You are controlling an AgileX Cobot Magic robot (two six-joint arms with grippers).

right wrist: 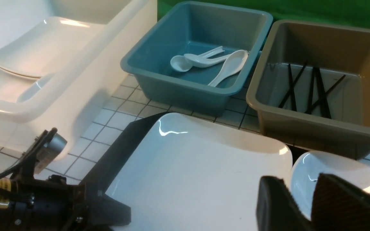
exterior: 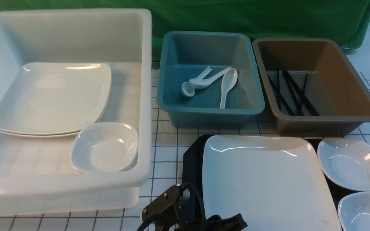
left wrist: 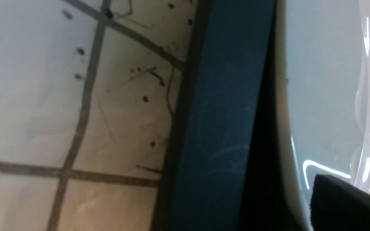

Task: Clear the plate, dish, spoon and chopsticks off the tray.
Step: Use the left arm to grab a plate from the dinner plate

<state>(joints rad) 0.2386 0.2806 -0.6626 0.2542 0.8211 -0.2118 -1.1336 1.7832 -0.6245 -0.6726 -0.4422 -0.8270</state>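
**Plate on tray, left tool at its edge**

The plate (exterior: 268, 179) sits on the black tray (exterior: 193, 157) beside two small dishes (exterior: 352, 163). The left tool (exterior: 233, 222) has one pad (left wrist: 345, 202) over the plate's rim; I cannot tell whether it grips. The right tool (right wrist: 302, 192) hangs slightly parted and empty. The spoons (exterior: 228, 85) lie in the teal bin (exterior: 210, 112), the chopsticks (exterior: 292, 93) in the brown bin (exterior: 326, 125).

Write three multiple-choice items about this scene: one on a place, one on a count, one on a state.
1. Where do the chopsticks lie? A. brown bin B. teal bin C. tray
2. How many spoons lie in the teal bin? A. one B. three C. five
3. The large plate on the tray is: A. bare B. under a dish C. standing on edge
Key: 1 A, black sticks cross on its floor; 2 B, three white bowls show; 3 A, only reflections on it.
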